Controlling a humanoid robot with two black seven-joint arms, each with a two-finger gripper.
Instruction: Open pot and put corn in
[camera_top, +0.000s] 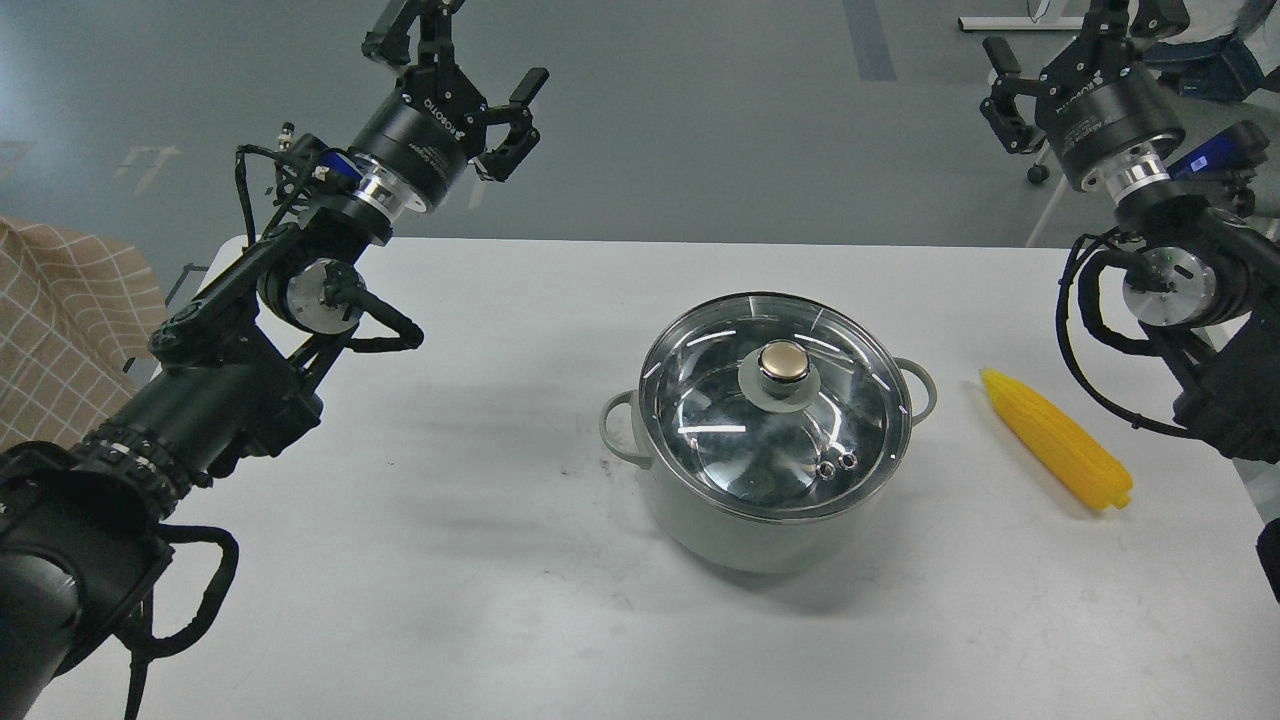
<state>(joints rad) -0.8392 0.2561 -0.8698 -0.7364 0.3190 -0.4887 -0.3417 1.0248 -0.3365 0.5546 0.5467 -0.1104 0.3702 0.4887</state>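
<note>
From the head view, nothing of the task looks done yet. The pot (775, 470) stands near the middle of the white desk (450, 500), and the glass lid (778, 400) sits squarely on its rim, its gold knob (783, 362) upright at the centre (the shiny steel inside shows through the glass, and no corn is in there). The corn (1055, 438) lies on the desk to the right of the pot, apart from it, its pointed tip aimed toward the far side and its blunt end nearer the robot. The left hand (505, 125) hangs raised over the far left edge of the desk, well apart from the pot, its fingers spread and grasping nothing. The right hand (1005, 95) is raised at the far right, above and beyond the corn, touching neither it nor the pot; its fingers are partly cut by the frame and seen at an awkward angle, so I cannot tell whether they are spread or closed, though nothing shows between them. By my judgement the whole job remains: lift the lid off by its knob, set it aside, pick up the corn and lower it into the pot.
</note>
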